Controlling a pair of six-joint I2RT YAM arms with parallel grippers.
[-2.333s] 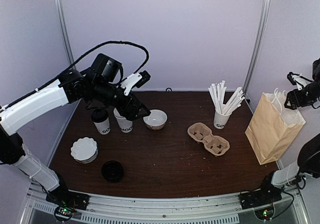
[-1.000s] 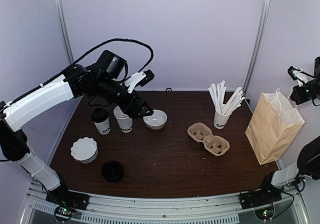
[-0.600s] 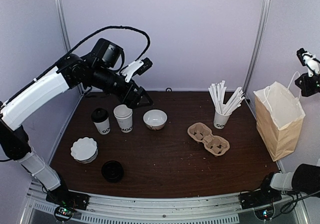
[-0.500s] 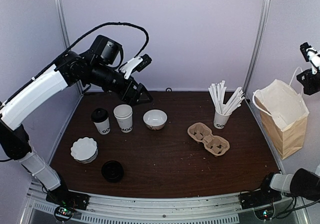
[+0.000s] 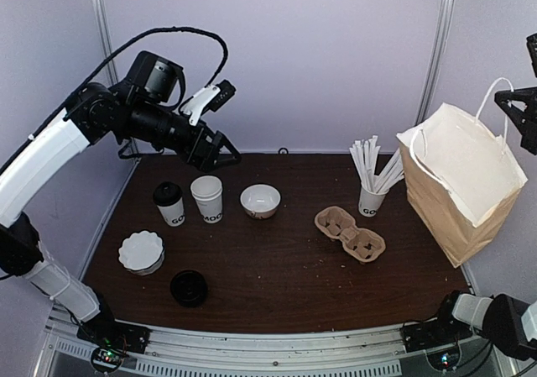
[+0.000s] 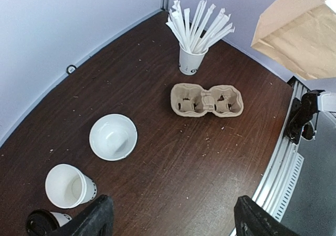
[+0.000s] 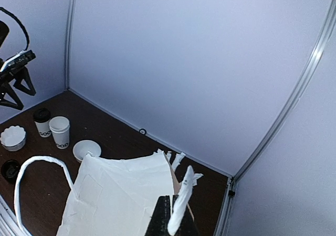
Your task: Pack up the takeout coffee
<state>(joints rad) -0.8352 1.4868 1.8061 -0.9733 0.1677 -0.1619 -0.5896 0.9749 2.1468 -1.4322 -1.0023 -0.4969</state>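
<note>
My left claw [image 5: 216,160] hung in the air with its fingers spread wide and nothing between them, above the back-left part of the tabletop [image 5: 277,276]. From its own wrist view the left claw [image 6: 176,223] looked down past both fingertips onto the dark wood. Below it and a little nearer stood the takeout coffee [image 5: 169,202], upright with its black lid on, at the left side of the tabletop and touched by neither claw. Just to its right was the lidless cup [image 5: 207,198], and beyond that a white bowl [image 5: 260,201]. A ruffled white stack [image 5: 141,251] and a loose black lid [image 5: 189,287] lay nearer the front edge. The pulp cup carrier [image 5: 350,233] sat empty toward the right, with the cup of white sticks [image 5: 373,199] behind it. My right claw [image 5: 522,108] was high at the far right, pressed together on a white handle of the paper bag [image 5: 457,184]. The bag hung tilted, its mouth open. I could not tell whether its base touched the tabletop.
</note>
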